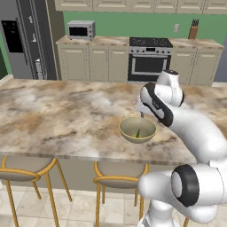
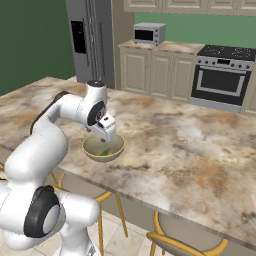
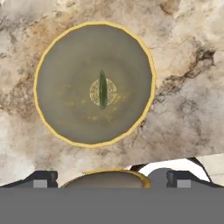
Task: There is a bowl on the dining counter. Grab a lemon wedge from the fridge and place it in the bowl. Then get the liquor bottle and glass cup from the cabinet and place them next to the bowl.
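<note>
The olive-tan bowl (image 1: 128,135) (image 2: 96,153) (image 3: 61,113) stands on the dining counter (image 1: 66,115) (image 2: 190,145) near its front edge. Inside it, at the centre, lies the thin yellow-green lemon wedge (image 1: 138,133) (image 2: 105,150) (image 3: 103,89). My gripper (image 1: 142,114) (image 2: 108,136) (image 3: 111,181) hangs just above the bowl, pointing down, open with nothing between its fingers. The grey fridge (image 1: 26,40) (image 2: 92,42) stands at the back left with its doors partly open. The upper cabinet (image 1: 133,4) doors are shut. The liquor bottle and glass cup are out of view.
Yellow-framed stools (image 1: 26,173) (image 1: 119,177) stand under the counter's front edge. Across the aisle are cream cabinets, a microwave (image 1: 80,30) (image 2: 149,33), a stove (image 1: 150,57) (image 2: 222,75) and a knife block (image 1: 193,30). Bare counter spreads left and right of the bowl.
</note>
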Robot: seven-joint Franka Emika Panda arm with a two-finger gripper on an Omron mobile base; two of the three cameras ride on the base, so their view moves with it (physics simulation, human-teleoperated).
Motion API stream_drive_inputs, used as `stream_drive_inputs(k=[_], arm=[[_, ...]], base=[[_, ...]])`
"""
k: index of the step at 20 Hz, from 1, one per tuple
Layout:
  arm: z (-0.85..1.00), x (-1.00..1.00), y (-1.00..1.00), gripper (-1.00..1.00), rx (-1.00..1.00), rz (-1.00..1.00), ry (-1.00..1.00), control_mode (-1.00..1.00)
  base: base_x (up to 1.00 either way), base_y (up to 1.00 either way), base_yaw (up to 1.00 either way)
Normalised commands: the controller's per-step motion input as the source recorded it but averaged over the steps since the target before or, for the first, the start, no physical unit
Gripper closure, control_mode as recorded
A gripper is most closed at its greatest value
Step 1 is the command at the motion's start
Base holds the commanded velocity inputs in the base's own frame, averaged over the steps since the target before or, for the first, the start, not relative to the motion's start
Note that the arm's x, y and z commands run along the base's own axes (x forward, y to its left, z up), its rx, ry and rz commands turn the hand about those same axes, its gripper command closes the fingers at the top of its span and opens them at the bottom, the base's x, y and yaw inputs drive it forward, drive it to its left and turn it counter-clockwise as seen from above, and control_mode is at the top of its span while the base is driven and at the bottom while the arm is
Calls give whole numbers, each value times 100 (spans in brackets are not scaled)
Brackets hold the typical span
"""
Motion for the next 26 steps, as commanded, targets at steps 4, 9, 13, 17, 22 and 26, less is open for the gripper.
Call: stream_drive_inputs(k=[4, 9, 13, 17, 22, 26], arm=[[84, -87, 0, -100, 0, 0, -24, -100], [77, -100, 0, -100, -5, 0, -28, -100], [71, -100, 0, -100, -12, 0, -33, -100], [41, -100, 0, -100, -15, 0, -35, -100], [11, -90, 0, -100, -15, 1, -35, -100], [2, -73, 0, -100, -7, 0, -29, -100]], base=[[0, 0, 0], [0, 0, 0], [0, 0, 0], [0, 0, 0], [0, 0, 0], [0, 0, 0]])
